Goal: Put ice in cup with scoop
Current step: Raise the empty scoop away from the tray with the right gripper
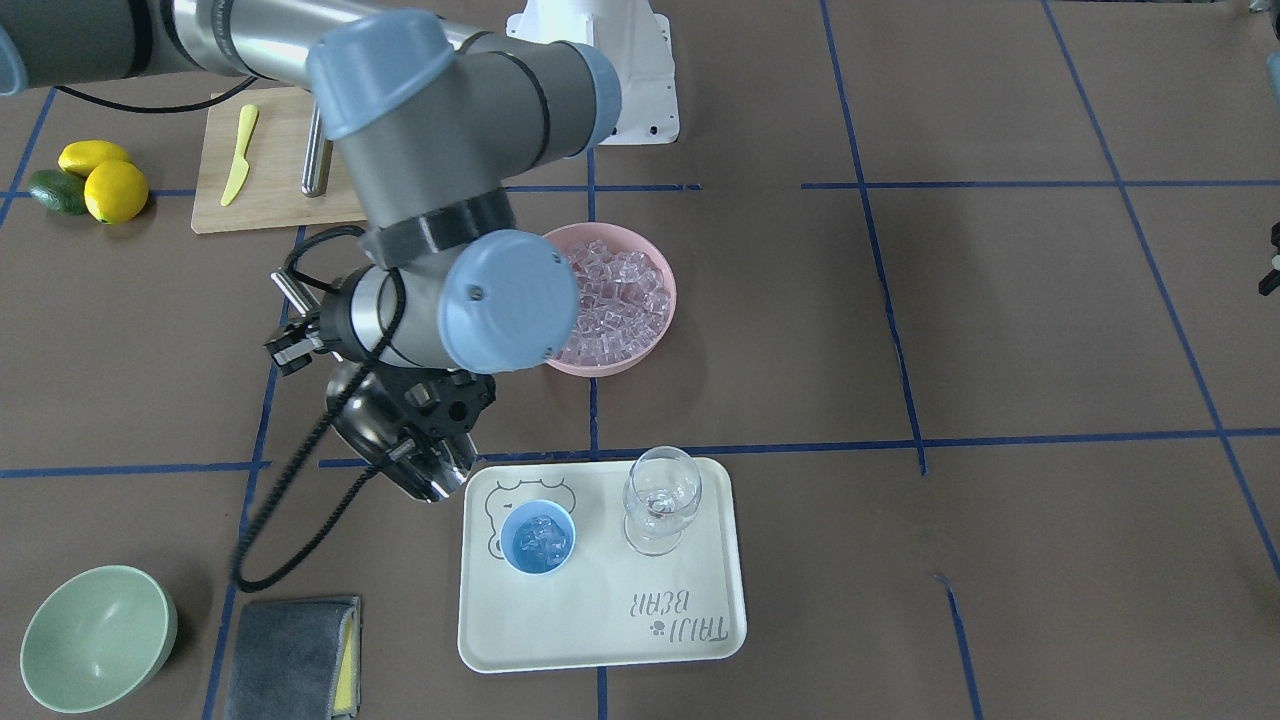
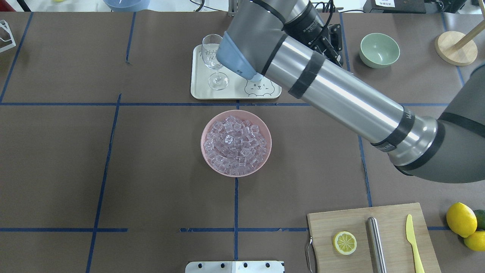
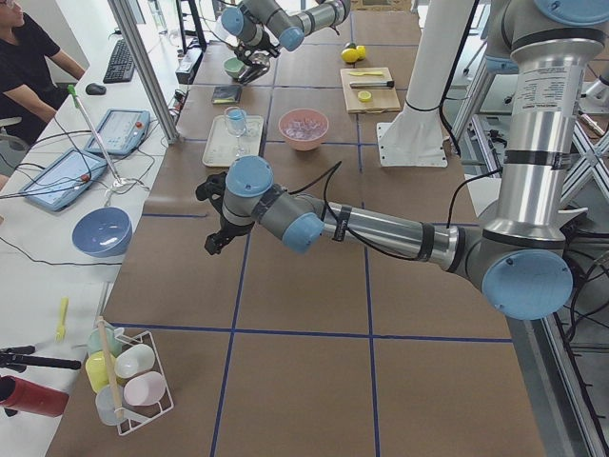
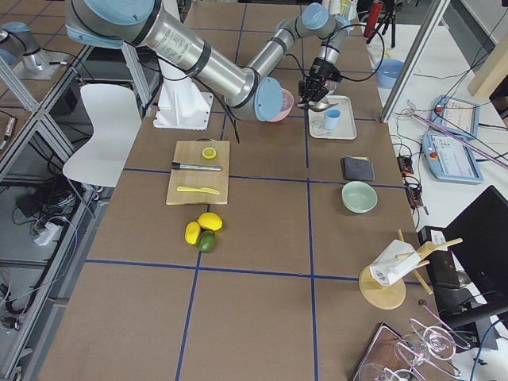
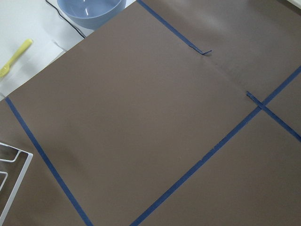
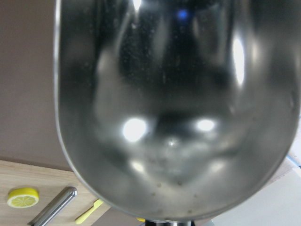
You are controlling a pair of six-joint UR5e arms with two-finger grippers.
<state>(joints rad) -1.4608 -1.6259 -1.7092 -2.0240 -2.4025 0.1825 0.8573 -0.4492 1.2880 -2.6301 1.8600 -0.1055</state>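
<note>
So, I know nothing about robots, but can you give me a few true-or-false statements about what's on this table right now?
1. The light-blue cup already holds some ice. True.
2. The wine glass is filled with ice. False: it stands empty on the tray, beside the cup.
3. The scoop has nothing in its trough. True.
4. The pink bowl is empty. False: it is heaped with ice.
5. The green bowl sits on the tray. False: it stands on the table off the tray, next to a grey cloth.
</note>
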